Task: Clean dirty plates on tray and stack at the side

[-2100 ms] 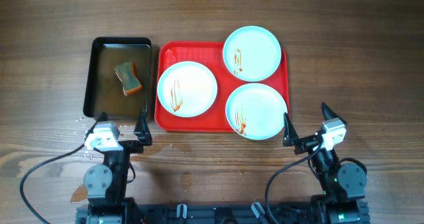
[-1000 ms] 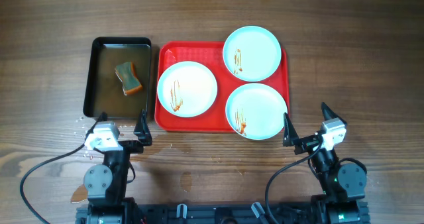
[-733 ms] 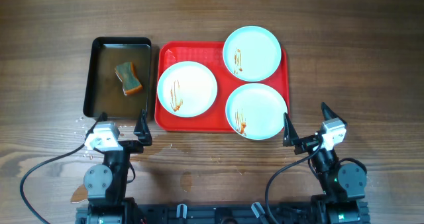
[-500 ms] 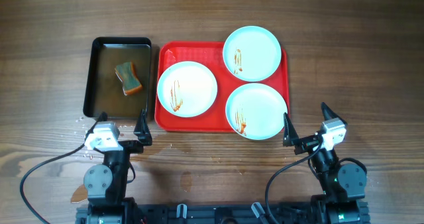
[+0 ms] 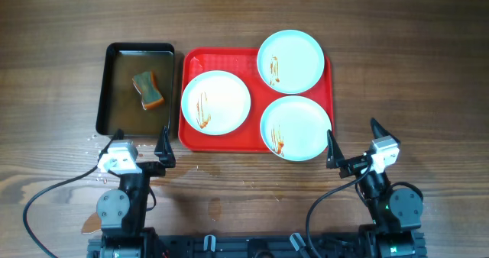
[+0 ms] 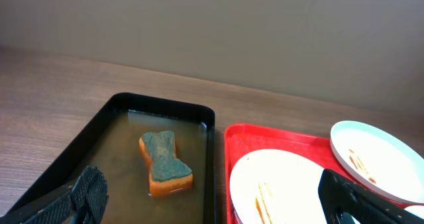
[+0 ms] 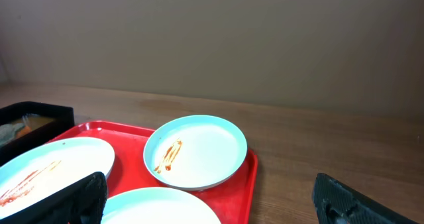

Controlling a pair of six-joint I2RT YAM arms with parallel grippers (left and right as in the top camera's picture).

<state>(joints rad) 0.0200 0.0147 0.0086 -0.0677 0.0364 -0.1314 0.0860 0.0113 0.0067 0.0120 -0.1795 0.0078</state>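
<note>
Round sauce-streaked plates (image 5: 215, 100) on glossy red tray (image 5: 229, 59); left gripper (image 5: 140, 141), right gripper (image 5: 353, 140) splayed empty

The left arm (image 5: 121, 201) and the right arm (image 5: 391, 201) sit folded up low, well apart from each other. The left gripper (image 5: 140, 140) points straight out from its base, and its jaws stand wide apart. In the left wrist view its two black fingers (image 6: 87, 192) show only in the bottom corners, far from each other. The right gripper (image 5: 352, 136) points the same way but is turned a little to one side. Its jaws are wide apart too, and its fingers (image 7: 85, 192) also sit in the two bottom corners of the right wrist view. Neither gripper holds anything.
</note>
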